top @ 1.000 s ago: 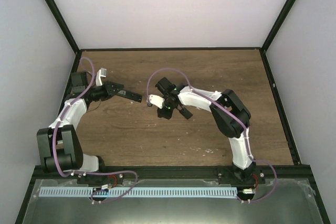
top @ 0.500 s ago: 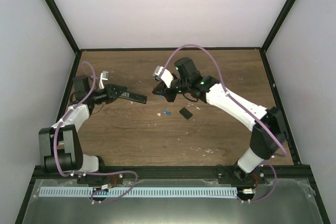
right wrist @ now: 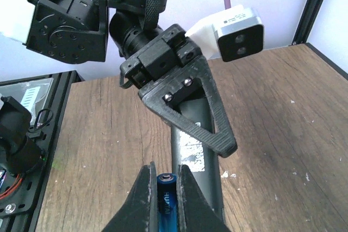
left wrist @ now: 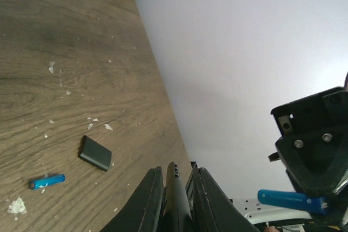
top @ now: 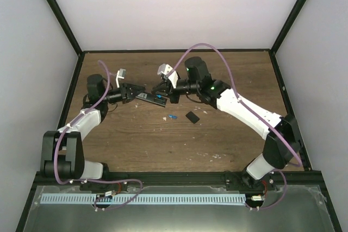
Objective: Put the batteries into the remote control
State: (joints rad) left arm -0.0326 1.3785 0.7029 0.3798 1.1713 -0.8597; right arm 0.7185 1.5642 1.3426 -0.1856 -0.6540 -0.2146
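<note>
My left gripper (top: 136, 93) is shut on the slim black remote control (top: 148, 97) and holds it above the table, its free end pointing right. In the left wrist view the remote (left wrist: 176, 199) sits between my fingers. My right gripper (top: 163, 95) is shut on a blue battery (right wrist: 166, 195), with the jaws (right wrist: 165, 176) right beside the remote's (right wrist: 194, 153) free end. That battery also shows in the left wrist view (left wrist: 283, 199). A second blue battery (top: 173, 117) lies on the table, also seen from the left wrist (left wrist: 47, 181).
The short black cover piece (top: 192, 117) lies on the wooden table (top: 228, 80) just right of the loose battery, also in the left wrist view (left wrist: 95, 152). Small pale crumbs are scattered nearby. A black frame rims the table, with white walls behind.
My left gripper carried the remote right toward the centre. My right gripper, which rose from the table with a battery, moved left to the remote's end.
</note>
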